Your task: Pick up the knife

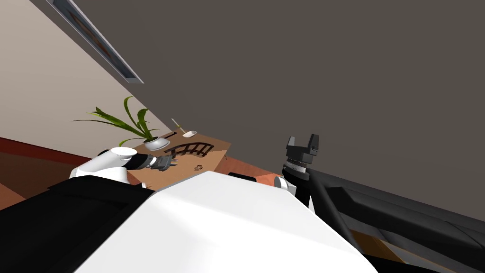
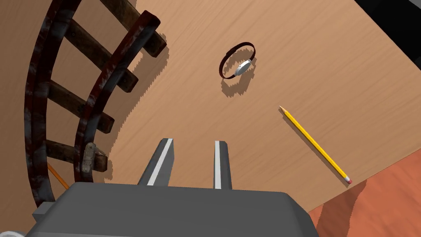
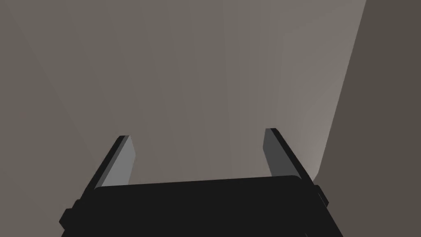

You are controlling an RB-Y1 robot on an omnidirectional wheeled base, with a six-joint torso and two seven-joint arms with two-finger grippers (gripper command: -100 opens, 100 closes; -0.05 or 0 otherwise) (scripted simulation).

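The table [image 2: 263,37] is wood, fine-grained and matt. The curved rack [image 2: 35,103] on it looks like dark old wood, rough and scuffed pale in patches. The pencil [image 2: 314,144] has a smooth yellow coat. The dark band [image 2: 242,67] carries a shiny, metal-looking piece. The left pincer [image 2: 191,142] has smooth, matt grey fingers [image 2: 160,162]

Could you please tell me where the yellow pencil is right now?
In the left wrist view, the yellow pencil lies flat on the wooden tabletop near its edge, to one side of the left gripper and apart from the dark wristband.
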